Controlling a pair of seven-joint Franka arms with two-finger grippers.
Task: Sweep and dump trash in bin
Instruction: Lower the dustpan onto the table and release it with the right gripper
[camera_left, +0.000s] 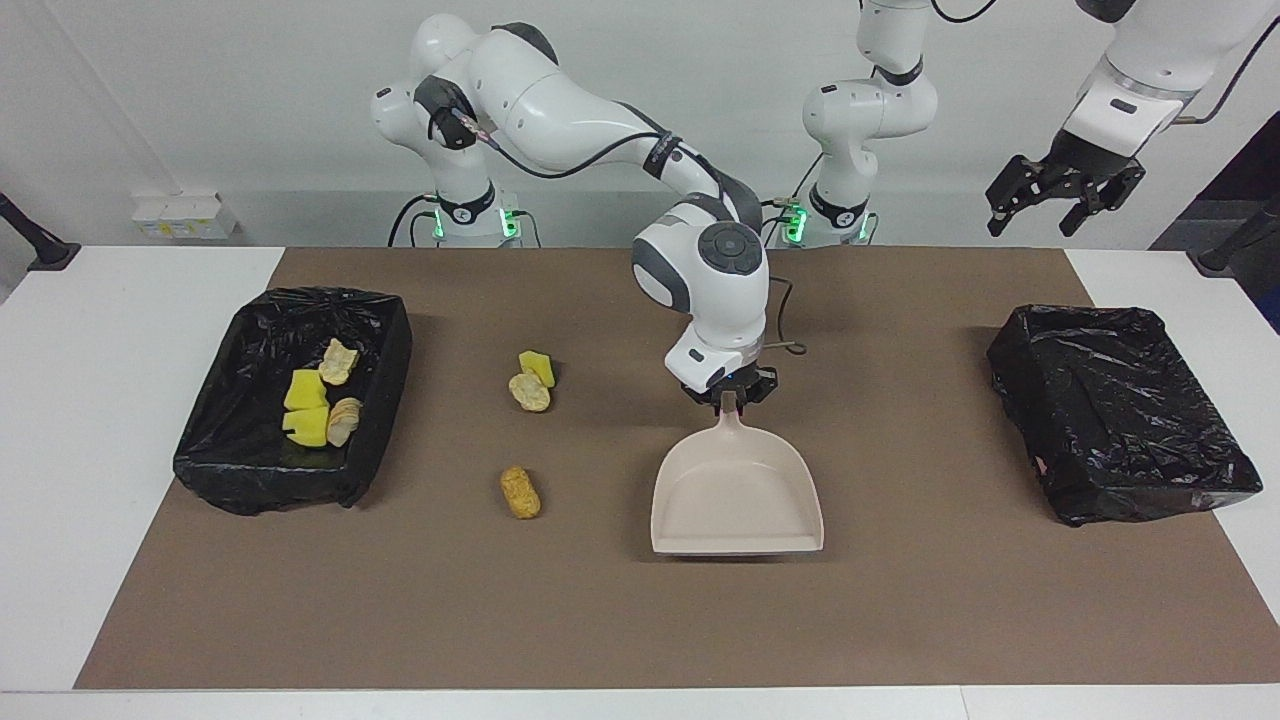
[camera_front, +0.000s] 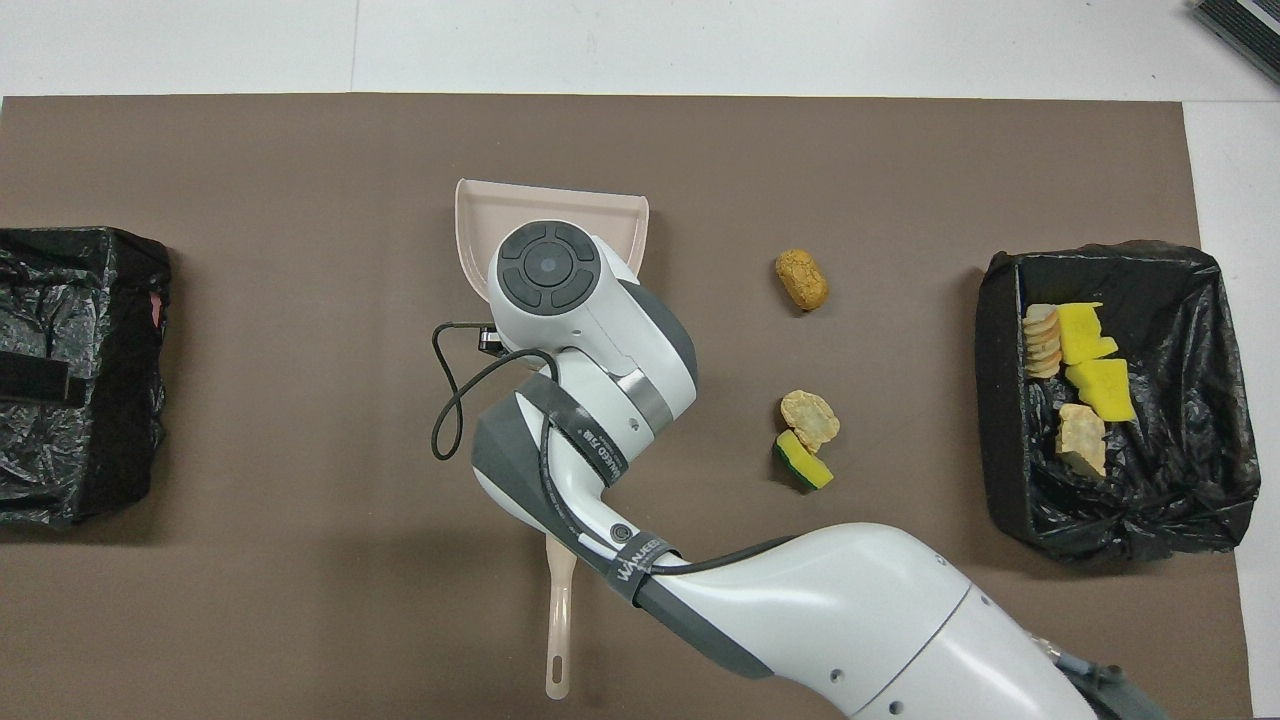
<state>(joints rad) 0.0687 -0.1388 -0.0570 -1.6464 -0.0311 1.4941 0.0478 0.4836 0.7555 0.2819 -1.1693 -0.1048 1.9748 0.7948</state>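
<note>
1. Right gripper (camera_left: 728, 398): low over the mat (camera_left: 900, 620) at mid-table, at the handle of the dustpan (camera_left: 738, 495). The handle tip stands between its fingers, and the jaws clamp it.
2. Dustpan: held just above the mat, empty, open mouth pointing away from the robots. In the overhead view the right arm covers most of it, and only its rim (camera_front: 470, 215) shows.
3. Left gripper (camera_left: 1062, 195): raised well above the table's edge at the left arm's end, jaws apart, holding nothing (this arm waits).
4. Brush (camera_front: 559, 630): only its beige handle shows in the overhead view, lying on the mat nearer to the robots than the dustpan, partly under the right arm.
5. Trash on the mat, three pieces:
   - an orange lump (camera_left: 520, 491), well apart from the dustpan, toward the right arm's end;
   - a tan lump (camera_left: 529, 392) touching a yellow chunk (camera_left: 538, 366), nearer to the robots than the orange lump.
6. Trash in the bin (camera_left: 385, 400) at the right arm's end: two yellow chunks (camera_left: 305, 405) and two tan lumps (camera_left: 340, 360).
7. Second bin (camera_left: 1120, 415): at the left arm's end, black-lined like the first.
</note>
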